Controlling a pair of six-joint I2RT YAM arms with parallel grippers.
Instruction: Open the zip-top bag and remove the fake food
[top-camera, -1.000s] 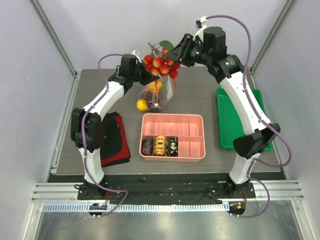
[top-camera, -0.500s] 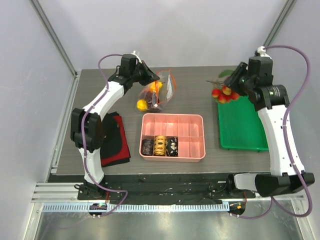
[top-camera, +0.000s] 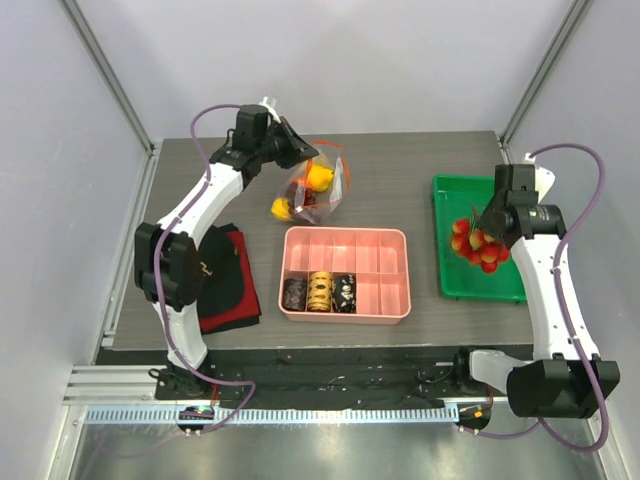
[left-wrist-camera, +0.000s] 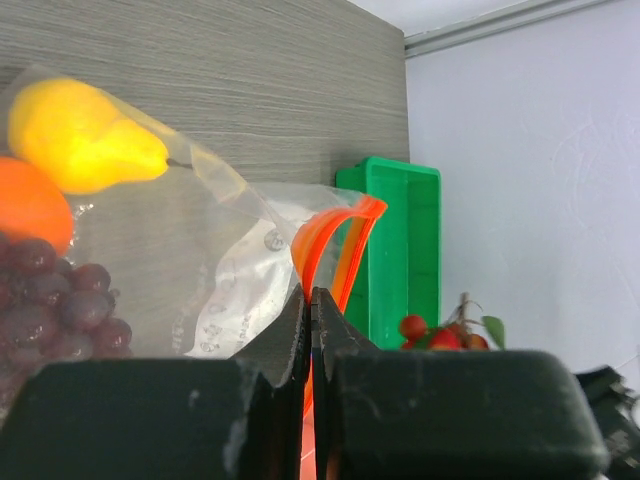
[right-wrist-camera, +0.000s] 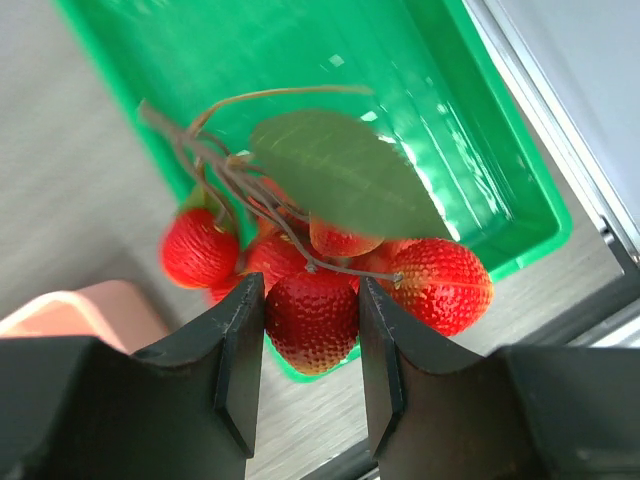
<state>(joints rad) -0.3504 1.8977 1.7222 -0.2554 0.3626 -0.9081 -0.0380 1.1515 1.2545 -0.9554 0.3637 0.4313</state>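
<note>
The clear zip-top bag (top-camera: 312, 192) hangs tilted over the back of the table. My left gripper (top-camera: 303, 156) is shut on its red-orange zip strip (left-wrist-camera: 335, 235); the jaws meet on it (left-wrist-camera: 311, 296). Fake food shows inside the bag: a yellow pear (left-wrist-camera: 82, 138), an orange piece (left-wrist-camera: 28, 205) and purple grapes (left-wrist-camera: 55, 312). At the bag's lower left I see a yellow piece (top-camera: 283, 209). My right gripper (top-camera: 482, 238) (right-wrist-camera: 312, 312) is shut on one berry of a red fruit cluster (right-wrist-camera: 330, 265) with a green leaf, held over the green tray (top-camera: 452, 275).
A pink divided tray (top-camera: 345, 232) sits in front of the bag with three dark and gold cylinders (top-camera: 320, 292) in its front row. A red and black cloth (top-camera: 228, 290) lies at the left edge. The green tray (right-wrist-camera: 300, 60) lies along the table's right edge.
The right arm carried the red fruit cluster from above the bag to the right and down over the green tray. The left gripper kept its hold on the bag's strip.
</note>
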